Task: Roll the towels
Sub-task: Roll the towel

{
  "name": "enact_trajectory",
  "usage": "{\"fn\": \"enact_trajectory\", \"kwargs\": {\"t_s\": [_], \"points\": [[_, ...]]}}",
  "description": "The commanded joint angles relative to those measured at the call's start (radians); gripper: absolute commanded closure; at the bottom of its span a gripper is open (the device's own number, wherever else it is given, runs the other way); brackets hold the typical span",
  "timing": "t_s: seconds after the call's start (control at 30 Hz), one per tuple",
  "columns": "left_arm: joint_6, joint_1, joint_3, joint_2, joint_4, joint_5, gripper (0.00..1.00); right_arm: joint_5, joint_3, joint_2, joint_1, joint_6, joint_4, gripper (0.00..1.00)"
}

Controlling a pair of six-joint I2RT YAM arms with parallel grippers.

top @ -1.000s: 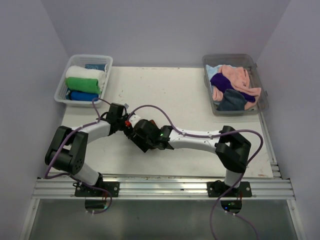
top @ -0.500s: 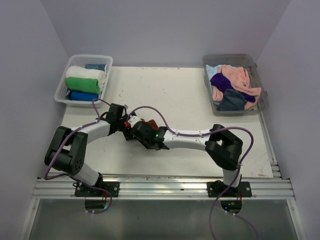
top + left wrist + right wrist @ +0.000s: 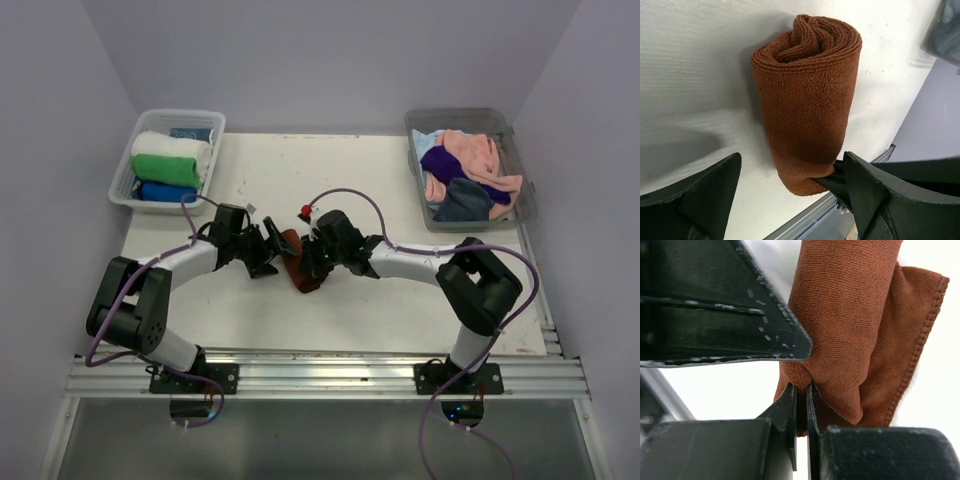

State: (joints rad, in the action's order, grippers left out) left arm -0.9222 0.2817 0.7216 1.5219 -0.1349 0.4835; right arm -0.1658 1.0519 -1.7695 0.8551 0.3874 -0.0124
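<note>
White table [image 3: 400, 190] enclosed by pale lilac walls [image 3: 330, 60].

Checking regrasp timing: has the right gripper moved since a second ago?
Yes: the right gripper shifted rightward, toward the right-hand bin.

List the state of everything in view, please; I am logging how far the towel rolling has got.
Rust-brown terry towel: rolled, lying on the white table.
Right gripper: shut on one end of the rust-brown terry towel.
Left gripper: open, fingers either side of the roll.
White, green and blue towels: rolled, in the left clear plastic bin.
Pink, purple, grey-blue and pale blue towels: loose, in the right clear plastic bin.
</note>
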Motion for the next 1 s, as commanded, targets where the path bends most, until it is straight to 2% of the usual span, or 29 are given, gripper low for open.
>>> {"fn": "enact_trajectory", "kwargs": {"t_s": [0.0, 0.1, 0.33, 0.47, 0.57, 0.63, 0.67, 0.73, 0.77, 0.87, 0.9, 0.97], "points": [[-0.001, -0.006, -0.022, -0.011, 0.081, 0.053, 0.15, -0.243, -0.073, 0.027, -0.043, 0.166, 0.222, 1.00], [-0.003, -0.004, -0.031, -0.002, 0.093, 0.059, 0.17, -0.381, -0.121, -0.007, -0.091, 0.296, 0.400, 1.00], [-0.017, -0.004, -0.044, 0.020, 0.118, 0.079, 0.18, -0.478, -0.184, -0.061, -0.148, 0.433, 0.610, 1.00], [-0.020, -0.004, -0.042, 0.035, 0.161, 0.084, 0.20, -0.517, -0.202, -0.087, -0.168, 0.479, 0.670, 1.00], [-0.027, -0.004, -0.037, 0.047, 0.161, 0.079, 0.29, -0.532, -0.199, -0.110, -0.174, 0.495, 0.683, 1.00], [-0.024, -0.001, -0.030, 0.055, 0.150, 0.075, 0.34, -0.528, -0.175, -0.111, -0.172, 0.470, 0.594, 1.00], [-0.024, 0.001, -0.027, 0.057, 0.141, 0.067, 0.36, -0.523, -0.158, -0.105, -0.168, 0.446, 0.542, 0.85], [-0.026, 0.002, -0.024, 0.055, 0.136, 0.056, 0.41, -0.451, -0.122, -0.047, -0.153, 0.345, 0.378, 0.67], [-0.026, 0.002, -0.022, 0.054, 0.136, 0.056, 0.42, -0.421, -0.104, -0.027, -0.148, 0.309, 0.329, 0.53], [-0.032, 0.004, -0.019, 0.049, 0.101, 0.049, 0.44, -0.257, -0.052, 0.045, -0.120, 0.199, 0.140, 0.41], [-0.035, 0.004, -0.017, 0.047, 0.100, 0.043, 0.45, -0.144, -0.029, 0.057, -0.107, 0.142, 0.023, 0.39], [-0.035, 0.004, -0.016, 0.046, 0.092, 0.041, 0.45, -0.031, 0.012, 0.080, -0.047, 0.090, -0.067, 0.33]]}}
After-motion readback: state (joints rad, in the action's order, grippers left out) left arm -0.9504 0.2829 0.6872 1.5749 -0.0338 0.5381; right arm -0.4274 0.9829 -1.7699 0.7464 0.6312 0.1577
